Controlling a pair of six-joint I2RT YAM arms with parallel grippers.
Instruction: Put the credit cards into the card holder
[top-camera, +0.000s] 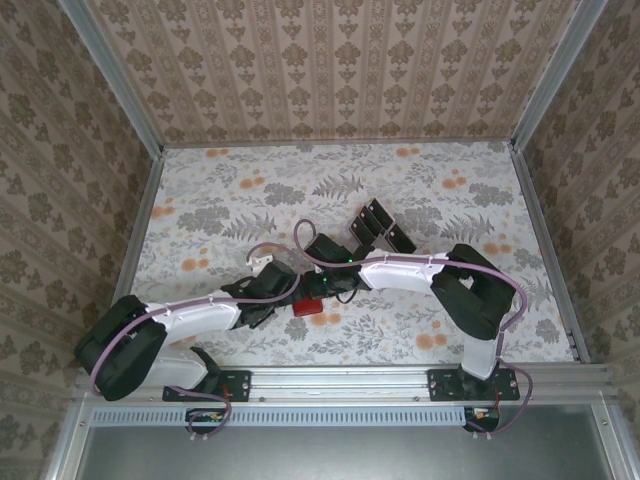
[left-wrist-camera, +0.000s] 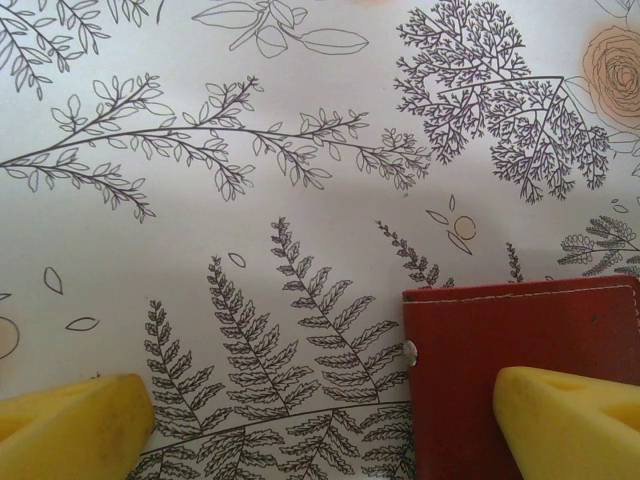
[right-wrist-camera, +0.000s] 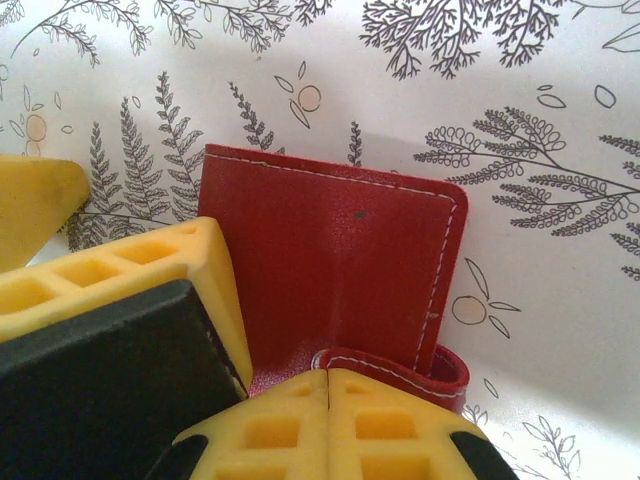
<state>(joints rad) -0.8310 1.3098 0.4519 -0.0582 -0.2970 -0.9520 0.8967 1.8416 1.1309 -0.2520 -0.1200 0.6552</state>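
While L claw (left-wrist-camera: 323, 395) gapes, wallet (left-wrist-camera: 480, 340) flat.

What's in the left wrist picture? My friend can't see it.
A red card holder lies flat on a white tablecloth printed with ferns, at the lower right. The left gripper is open, its two yellow fingertips at the bottom corners, one in front of the card holder.

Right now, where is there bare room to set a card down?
Bare table: the far-left stretch by the left wall, and the right side past the credit cards. Crowded: the centre, where the left gripper and right gripper meet at the card holder.
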